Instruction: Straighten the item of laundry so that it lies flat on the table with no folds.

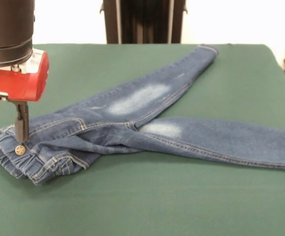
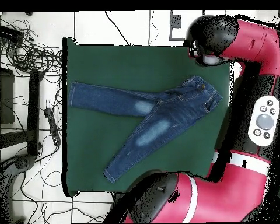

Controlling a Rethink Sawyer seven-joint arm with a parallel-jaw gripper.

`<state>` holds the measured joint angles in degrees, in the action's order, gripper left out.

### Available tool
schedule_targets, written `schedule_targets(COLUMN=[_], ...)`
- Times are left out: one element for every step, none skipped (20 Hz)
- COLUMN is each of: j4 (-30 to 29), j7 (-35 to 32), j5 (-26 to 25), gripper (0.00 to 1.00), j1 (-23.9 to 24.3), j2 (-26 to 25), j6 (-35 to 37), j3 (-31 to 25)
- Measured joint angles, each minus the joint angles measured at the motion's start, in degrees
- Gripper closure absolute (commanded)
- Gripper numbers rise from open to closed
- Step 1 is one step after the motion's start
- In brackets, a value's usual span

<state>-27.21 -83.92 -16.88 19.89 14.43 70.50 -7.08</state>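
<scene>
The jeans [image 1: 132, 123] lie spread on the green table [image 1: 157, 196], small blue denim ones with pale, faded patches on the thighs. In the front view the waistband sits at the left, bunched and gathered, with a brass button [image 1: 19, 150] showing near its edge; the cloth around the waist and hip is rumpled and folded over itself. One leg runs up and away toward the far right corner of the table, the other stretches out to the right and off the side of the view, and the two part at the crotch. From overhead the same pair [image 2: 148, 114] shows as a spread V, legs well apart at the cuffs, waist close to the table's edge [image 2: 227, 146] beside the red and black arm [image 2: 253, 116]. The gripper [image 1: 21, 129] hangs down from its red block right over the waistband, its dark tip touching or just above the denim beside the button. I cannot tell whether it is open or closed.
</scene>
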Motion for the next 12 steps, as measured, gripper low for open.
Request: schedule_targets(j4=[0.0, 0.01, 0.01, 0.01, 0.01, 0.01, 0.01, 0.01, 0.01, 0.0, 0.0, 0.01], j7=[-0.64, -0.96, -0.99, -1.01, -1.04, -1.07, -1.09, -1.09, -1.09, -1.09, -1.09, -1.09], j5=[0.71, 1.21, 1.52, 1.84, 2.15, 2.46, 2.77, 2.96, 3.23, 3.53, 3.83, 4.11], gripper=[0.0, 0.0, 0.0, 0.0, 0.0, 0.0, 0.0, 0.0, 0.0, 0.0, 0.0, 0.0], j1=[-0.01, 0.0, 0.0, 0.0, 0.0, 0.0, 0.0, -0.01, -0.01, -0.02, -0.04, -0.05], j2=[-0.02, -0.03, -0.04, -0.06, -0.07, -0.09, -0.1, -0.12, -0.18, -0.24, -0.31, -0.4], j6=[-0.38, -0.67, -0.74, -0.82, -0.9, -0.97, -1.05, -1.05, -1.05, -1.05, -1.05, -1.05], j3=[0.0, -0.01, -0.01, 0.0, 0.0, 0.0, 0.0, 0.0, 0.0, 0.0, 0.0, 0.0])
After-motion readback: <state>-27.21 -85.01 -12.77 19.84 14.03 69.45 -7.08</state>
